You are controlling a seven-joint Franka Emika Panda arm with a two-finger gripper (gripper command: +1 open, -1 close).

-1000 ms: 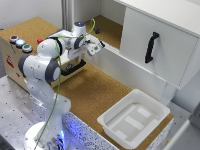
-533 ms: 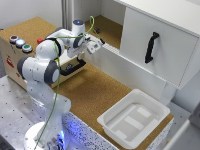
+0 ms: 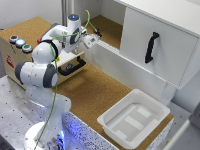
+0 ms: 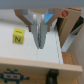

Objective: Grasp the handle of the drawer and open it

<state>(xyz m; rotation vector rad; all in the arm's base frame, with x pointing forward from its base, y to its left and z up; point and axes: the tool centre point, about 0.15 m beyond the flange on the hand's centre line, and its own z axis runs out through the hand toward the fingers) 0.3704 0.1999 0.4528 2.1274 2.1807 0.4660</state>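
— How is the arm (image 3: 42, 65) posed?
— It is bent over the wooden box, with the gripper (image 3: 95, 34) held above and to the right of the drawer (image 3: 70, 64). In the wrist view the fingers (image 4: 37, 30) are seen narrow, nearly together, with nothing held.

— Where is the handle (image 3: 71, 68)?
— On the drawer front, left of the white tray (image 3: 134, 118), well apart from the gripper.

— What is counted?
— Three round buttons (image 3: 20, 43) are seen on the box. One yellow block (image 4: 19, 35) is shown only by the wrist view.
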